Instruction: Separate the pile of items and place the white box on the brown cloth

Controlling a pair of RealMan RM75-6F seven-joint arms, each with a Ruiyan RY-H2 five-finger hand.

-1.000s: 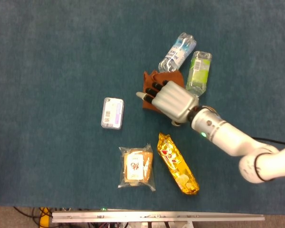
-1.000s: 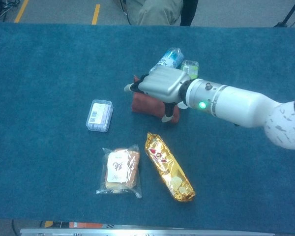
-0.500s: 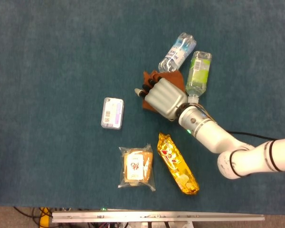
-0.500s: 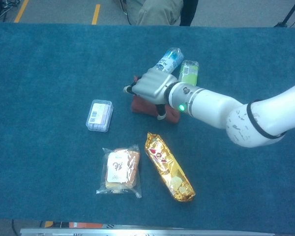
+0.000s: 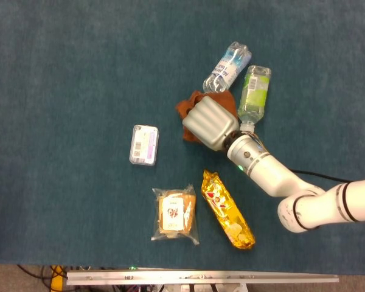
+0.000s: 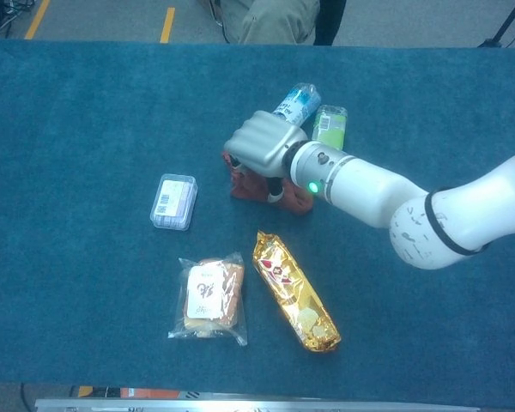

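The table (image 5: 61, 67) is a wide blue surface, and the goods on it now lie mostly apart, so the separating looks largely done. The right hand (image 5: 210, 123) sits on the cloth (image 5: 184, 108), fingers curled down into the brown fabric and seemingly bunching it; from above only the back of the hand shows, so whether it truly grips the cloth or merely presses on it I cannot tell for sure, though the chest view suggests a grasp. The left hand shows only its fingertips, at the head view's left edge.

Nearer the robot than the hand, just below its wrist, lies the gold packet (image 5: 227, 210), and further to the hand's left the clear bread bag (image 5: 175, 214). Beyond the hand, on the far side, the two bottles still lie close together: the green bottle (image 5: 255, 91) just beside the wrist, the water bottle (image 5: 227, 66) touching or nearly touching the cloth's far edge. These may still want parting.

The white box (image 5: 144, 145) lies well to the hand's left, flat on the table and apart from everything, not on the cloth. So the main step is left: the cloth probably wants laying out flat and clear of the bottles, and the box must then be carried over and set on it
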